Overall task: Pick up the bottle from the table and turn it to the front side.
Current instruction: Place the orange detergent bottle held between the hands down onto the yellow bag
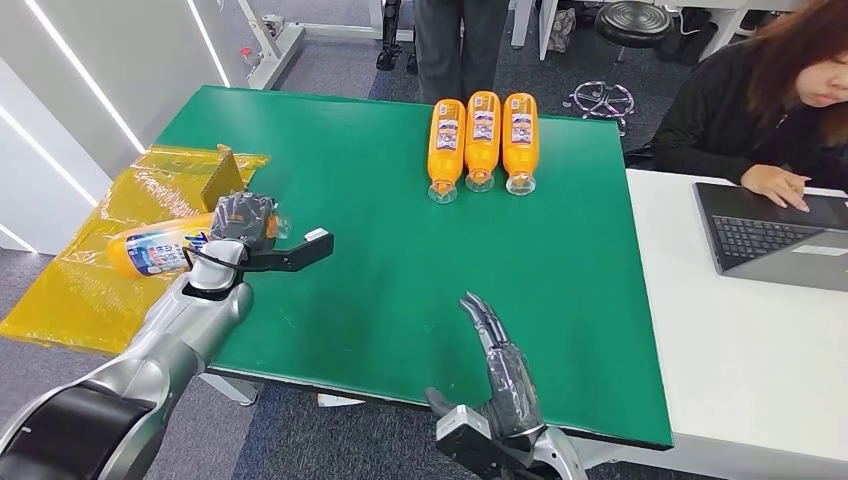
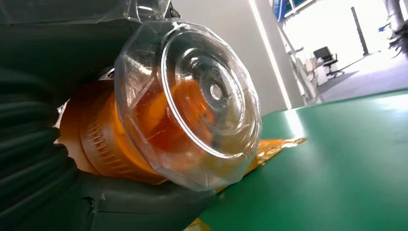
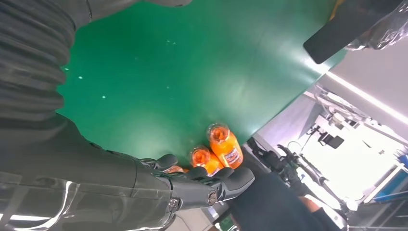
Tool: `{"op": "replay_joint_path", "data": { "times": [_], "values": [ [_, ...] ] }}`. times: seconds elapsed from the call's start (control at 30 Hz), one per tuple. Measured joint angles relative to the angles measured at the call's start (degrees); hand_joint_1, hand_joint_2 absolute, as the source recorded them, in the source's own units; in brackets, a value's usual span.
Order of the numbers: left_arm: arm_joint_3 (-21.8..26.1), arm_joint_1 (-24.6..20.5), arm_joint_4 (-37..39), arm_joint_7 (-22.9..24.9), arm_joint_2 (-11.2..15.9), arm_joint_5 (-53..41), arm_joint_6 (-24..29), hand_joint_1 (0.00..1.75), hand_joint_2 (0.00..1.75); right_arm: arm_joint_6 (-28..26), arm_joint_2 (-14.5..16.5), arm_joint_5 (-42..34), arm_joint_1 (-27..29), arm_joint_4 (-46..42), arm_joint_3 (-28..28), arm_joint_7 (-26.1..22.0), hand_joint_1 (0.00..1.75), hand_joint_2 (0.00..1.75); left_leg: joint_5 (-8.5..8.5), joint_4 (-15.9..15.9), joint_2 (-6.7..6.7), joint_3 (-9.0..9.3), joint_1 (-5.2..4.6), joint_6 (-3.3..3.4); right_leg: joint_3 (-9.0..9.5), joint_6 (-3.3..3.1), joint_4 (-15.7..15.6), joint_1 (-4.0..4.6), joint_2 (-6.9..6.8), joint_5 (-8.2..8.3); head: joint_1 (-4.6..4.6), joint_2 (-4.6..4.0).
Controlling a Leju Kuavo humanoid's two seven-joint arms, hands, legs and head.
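My left hand (image 1: 245,232) grips an orange bottle (image 1: 155,250) with a blue and white label, held on its side above the table's left edge. Close up in the left wrist view, its clear cap (image 2: 192,101) faces the camera, with my hand's fingers (image 2: 33,159) wrapped around the orange body. Three more orange bottles (image 1: 482,138) lie side by side at the far middle of the green table (image 1: 400,260), caps toward me; all three of these bottles (image 3: 223,147) show past my right hand (image 3: 192,185), one only partly. My right hand (image 1: 505,375) hovers over the near edge, fingers straight and holding nothing.
A yellow plastic sheet (image 1: 100,270) with a small cardboard box (image 1: 222,175) lies on the table's left side. A white table (image 1: 760,340) with a laptop (image 1: 775,235) adjoins on the right, where a person (image 1: 770,100) sits. Another person (image 1: 455,45) stands behind the table.
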Motion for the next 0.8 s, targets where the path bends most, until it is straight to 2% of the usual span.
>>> {"op": "replay_joint_path", "data": {
  "times": [0.07, 0.1, 0.37, 0.8],
  "values": [
    [-0.2, -0.18, 0.64, 0.13, 0.25, -0.65, -0.52, 0.15, 1.75, -0.31, -0.39, 0.01, 0.37, -0.02, 0.02, 0.09, 0.0, 1.75, 0.0, 0.0, 0.0, 0.0, 0.0, 0.0, 0.0, 0.0, 0.0, 0.0, 0.0, 0.0, 0.0, 0.0],
    [-0.37, -0.3, 0.92, 0.14, 0.37, -1.01, -0.83, 0.0, 1.75, -0.51, -0.55, 0.05, 0.58, -0.06, 0.02, 0.2, 0.0, 1.75, 0.0, 0.0, 0.0, 0.0, 0.0, 0.0, 0.0, 0.0, 0.0, 0.0, 0.0, 0.0, -0.01, 0.0],
    [-1.26, -1.5, 2.37, 0.28, 0.47, -2.01, -2.56, 0.0, 1.75, -0.91, -1.07, 0.33, 1.45, -0.52, 0.05, 0.78, 0.0, 1.75, 0.0, 0.0, 0.01, 0.0, 0.0, 0.0, 0.0, 0.0, 0.0, 0.0, 0.0, 0.0, -0.01, 0.0],
    [-1.37, -2.92, 2.86, -1.12, 0.43, -3.45, 0.25, 0.0, 1.75, -0.73, -1.63, -0.38, 1.33, -0.56, 0.06, 0.06, 0.0, 1.75, 0.0, 0.0, 0.0, 0.01, 0.0, 0.0, 0.0, 0.0, 0.01, 0.0, 0.0, 0.0, 0.0, 0.0]
  ]
}}
